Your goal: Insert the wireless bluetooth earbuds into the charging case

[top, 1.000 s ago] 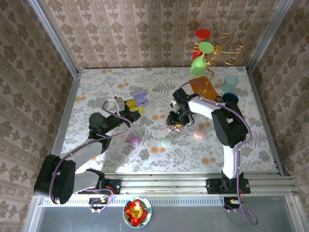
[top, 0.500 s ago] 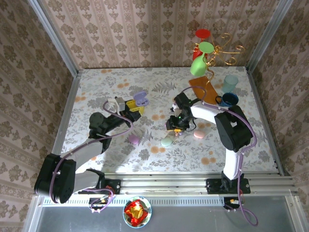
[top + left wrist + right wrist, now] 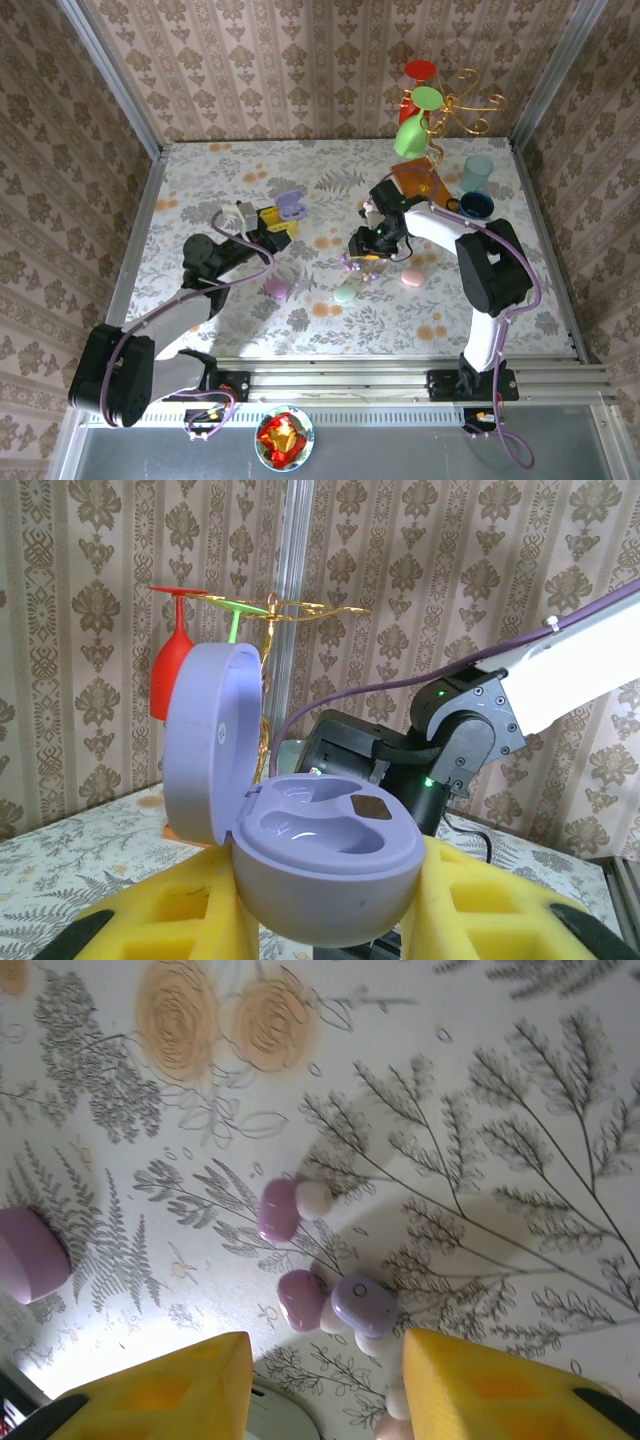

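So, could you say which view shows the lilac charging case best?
Left wrist: the lilac charging case is close up, lid raised, both wells empty. Top external shows it small, from above.

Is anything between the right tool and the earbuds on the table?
Nothing visible. The earbuds lie uncovered on the table, just ahead of the right tool, whose jaws stand apart.
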Tool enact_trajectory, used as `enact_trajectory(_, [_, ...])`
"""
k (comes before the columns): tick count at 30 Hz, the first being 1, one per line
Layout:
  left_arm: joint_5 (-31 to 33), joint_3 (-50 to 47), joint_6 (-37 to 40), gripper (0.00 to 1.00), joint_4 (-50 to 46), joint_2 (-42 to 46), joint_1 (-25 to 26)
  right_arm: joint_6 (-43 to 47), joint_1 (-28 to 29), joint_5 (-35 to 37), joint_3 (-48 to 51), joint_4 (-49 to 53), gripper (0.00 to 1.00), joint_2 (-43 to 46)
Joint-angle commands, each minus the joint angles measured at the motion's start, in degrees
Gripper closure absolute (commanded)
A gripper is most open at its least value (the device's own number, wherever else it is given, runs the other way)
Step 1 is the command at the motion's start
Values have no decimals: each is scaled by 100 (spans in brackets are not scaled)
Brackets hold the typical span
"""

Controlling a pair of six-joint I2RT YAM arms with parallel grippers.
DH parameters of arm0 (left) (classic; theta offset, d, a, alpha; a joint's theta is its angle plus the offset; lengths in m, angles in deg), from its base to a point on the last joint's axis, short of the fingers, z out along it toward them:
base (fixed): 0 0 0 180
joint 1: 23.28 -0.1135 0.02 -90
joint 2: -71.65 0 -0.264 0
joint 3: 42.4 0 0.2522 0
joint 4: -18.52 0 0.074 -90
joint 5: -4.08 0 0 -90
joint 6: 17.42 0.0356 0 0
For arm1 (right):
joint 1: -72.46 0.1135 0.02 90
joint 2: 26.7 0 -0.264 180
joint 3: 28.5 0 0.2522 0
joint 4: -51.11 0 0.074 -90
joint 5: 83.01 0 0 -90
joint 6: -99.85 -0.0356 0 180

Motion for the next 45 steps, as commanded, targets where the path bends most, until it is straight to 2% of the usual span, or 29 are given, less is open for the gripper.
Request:
enact_trajectory(1, [54,-54,186,87,-75,161,54,425,-28,-431,-251,233,55,-323])
enact_trajectory(9, [50,24,244,87,-211,167,63,1205,-88,-607,-627,544,54,-767])
enact_trajectory(18, [51,16,281,87,-272,161,116,1800,-168,-1022,-682,874,58,-1036])
enact_trajectory(28, [45,18,293,87,-265,141,134,1856,-220,-940,-565,890,64,-1095])
enact_trajectory(37, [66,14,282,87,-254,148,151,1813,-231,-834,-470,837,75,-1016])
enact_trajectory(45, [197,-38,350,87,-273,175,186,1521,-226,-693,-188,529,80,-663])
